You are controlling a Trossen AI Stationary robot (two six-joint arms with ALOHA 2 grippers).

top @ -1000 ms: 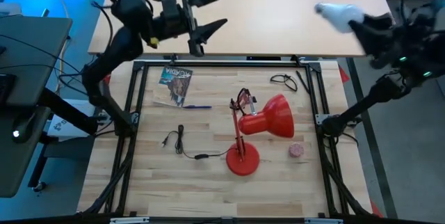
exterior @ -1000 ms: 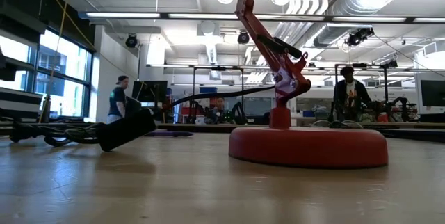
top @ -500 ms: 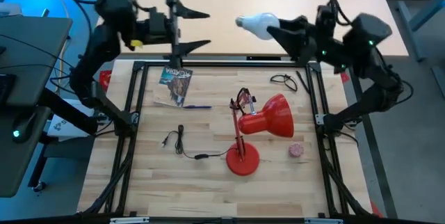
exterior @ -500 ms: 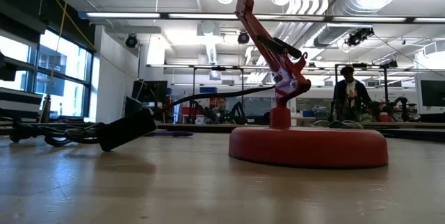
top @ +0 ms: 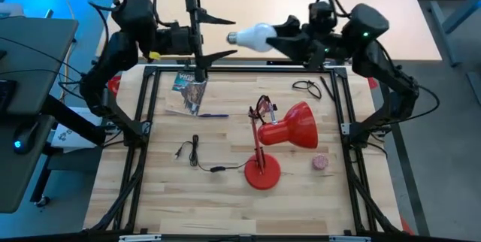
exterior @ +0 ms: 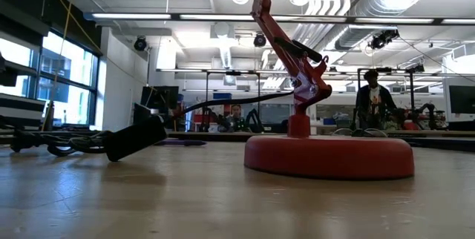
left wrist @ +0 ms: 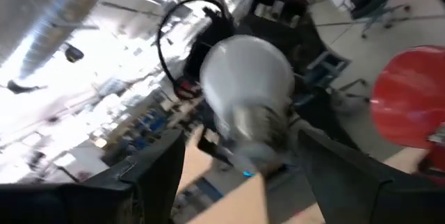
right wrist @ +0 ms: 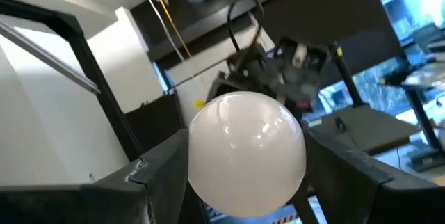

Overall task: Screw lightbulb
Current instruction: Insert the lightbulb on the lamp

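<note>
The white lightbulb hangs level over the table's far edge, held by my right gripper, its grey screw base pointing toward the table's left. My left gripper is open and faces it. Its two fingers stand on either side of the screw base, and I see no touch. The red lamp stands on its round base mid-table. Its shade is raised well above the table top. My right gripper pinches the bulb's round glass end between its two fingers. The fingers come about level from the table's right and lie along the bulb. The bulb is lifted clear of everything, lying level with its screw base away from the gripper.
A magazine and a blue pen lie at the far left of the table. Black glasses lie at the far right, a pink ball right of the lamp, and a black cord left of its base. People stand in the room beyond.
My right gripper has swung with the bulb from beyond the table's far right corner toward the left, up to my left gripper, turning so that the screw base now faces that gripper. My left gripper has rolled at its wrist and stayed open.
</note>
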